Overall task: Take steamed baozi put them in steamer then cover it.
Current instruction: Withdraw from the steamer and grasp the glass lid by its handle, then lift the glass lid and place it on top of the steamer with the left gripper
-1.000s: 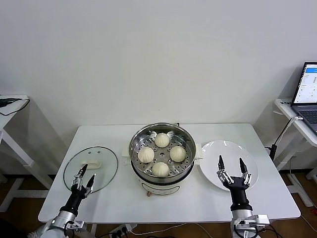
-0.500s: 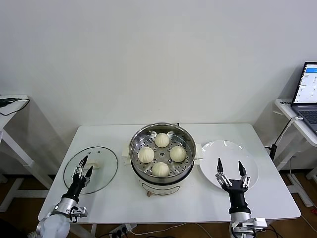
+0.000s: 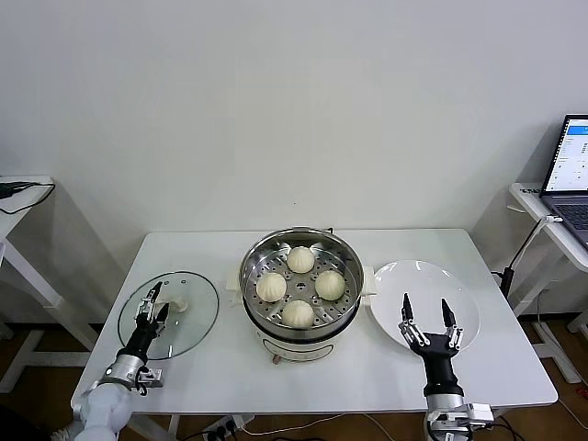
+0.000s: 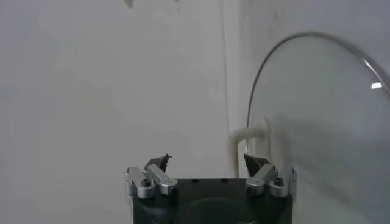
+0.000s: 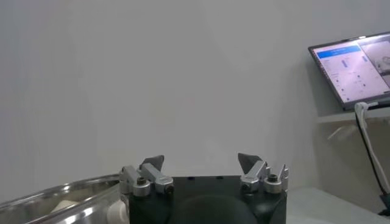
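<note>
Left gripper — fingers spread — sits over the lid, its handle just beside; right arm farther off.

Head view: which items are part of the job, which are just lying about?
Job: four steamed baozi in the steamer; cover flat on the table, left hand open at its handle.
Lying about: white plate, laptop; right hand open, idle.

A white table carries the steamer at its middle, with the glass cover lying flat to the steamer's left and a white plate just beside its right.
</note>
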